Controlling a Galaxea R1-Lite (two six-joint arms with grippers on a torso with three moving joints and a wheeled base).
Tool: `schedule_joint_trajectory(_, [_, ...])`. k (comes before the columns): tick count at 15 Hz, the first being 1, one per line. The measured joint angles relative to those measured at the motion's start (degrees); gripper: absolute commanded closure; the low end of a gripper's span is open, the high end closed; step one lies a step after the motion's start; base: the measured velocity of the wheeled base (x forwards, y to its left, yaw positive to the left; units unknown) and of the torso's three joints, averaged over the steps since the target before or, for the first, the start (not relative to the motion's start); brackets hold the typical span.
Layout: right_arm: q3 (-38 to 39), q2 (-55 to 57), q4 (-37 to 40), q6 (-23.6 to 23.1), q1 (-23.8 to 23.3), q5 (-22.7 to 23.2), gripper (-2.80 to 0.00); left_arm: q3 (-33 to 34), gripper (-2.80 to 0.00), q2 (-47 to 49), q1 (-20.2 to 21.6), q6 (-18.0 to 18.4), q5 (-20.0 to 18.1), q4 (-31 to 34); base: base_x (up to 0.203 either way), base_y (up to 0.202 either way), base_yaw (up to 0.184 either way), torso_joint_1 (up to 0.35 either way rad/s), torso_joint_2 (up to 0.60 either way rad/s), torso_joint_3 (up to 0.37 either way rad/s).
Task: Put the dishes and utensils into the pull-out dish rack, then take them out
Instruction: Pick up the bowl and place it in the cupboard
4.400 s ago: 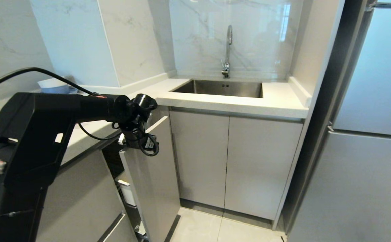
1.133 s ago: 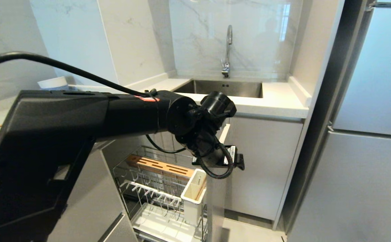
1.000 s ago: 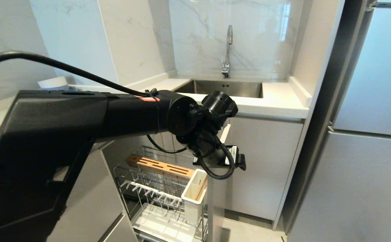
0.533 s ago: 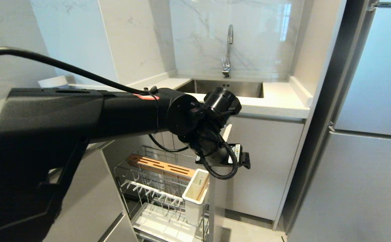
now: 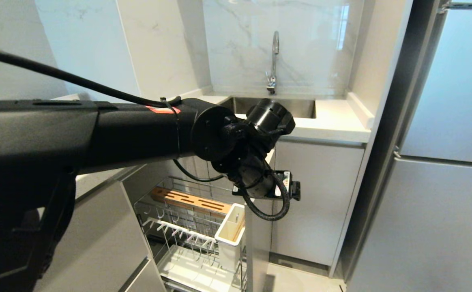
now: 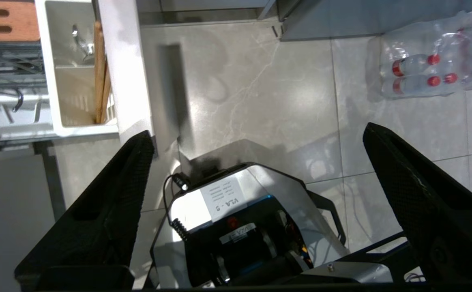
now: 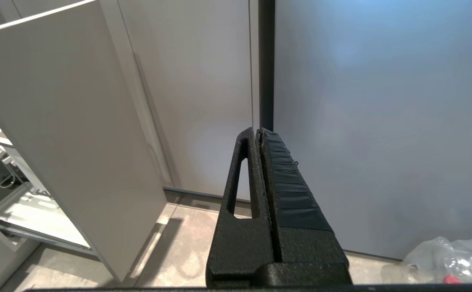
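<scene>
Left gripper [image 6: 256,146], jaws spread wide and empty, hangs pointing down just outside the front panel [image 5: 256,239] of the pull-out dish rack [image 5: 187,227]; the chopsticks [image 6: 100,73] stand upright in the front-corner utensil caddy [image 5: 230,233], just behind that panel.

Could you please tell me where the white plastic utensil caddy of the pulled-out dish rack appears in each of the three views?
Head view: white plastic utensil caddy, bottom centre, at the rack's front right corner.
Left wrist view: top left, with light wooden chopsticks inside.
Right wrist view: left edge, partly hidden behind the front panel.
Shared landmark: the narrow pale grey front panel beside it.
</scene>
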Motion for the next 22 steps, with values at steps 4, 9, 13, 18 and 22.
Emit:
schedule_joint_trajectory(4, [0.00, 0.00, 0.01, 0.00, -0.08, 0.01, 0.00, 1.74, 0.00, -4.08, 0.72, -0.44, 1.25, 0.17, 0.000, 0.000, 0.000, 0.000, 0.00, 0.000])
schedule_joint_trajectory(9, [0.00, 0.00, 0.00, 0.00, -0.06, 0.00, 0.00, 5.64, 0.00, -14.18, 1.23, -0.46, 5.83, 0.22, 0.000, 0.000, 0.000, 0.000, 0.00, 0.000])
schedule_joint_trajectory(13, [0.00, 0.00, 0.00, 0.00, -0.10, 0.01, 0.00, 12.78, 0.00, -25.12, 2.55, -1.48, 10.48, 0.29, 0.000, 0.000, 0.000, 0.000, 0.00, 0.000])
schedule_joint_trajectory(18, [0.00, 0.00, 0.00, 0.02, -0.06, 0.01, 0.00, 22.64, 0.00, -43.93, 15.29, 0.92, 12.98, 0.85, 0.000, 0.000, 0.000, 0.000, 0.00, 0.000])
schedule_joint_trajectory(22, [0.00, 0.00, 0.00, -0.02, -0.10, 0.01, 0.00, 29.16, 0.00, -59.35, 33.38, 8.12, 12.20, 2.02, 0.000, 0.000, 0.000, 0.000, 0.00, 0.000])
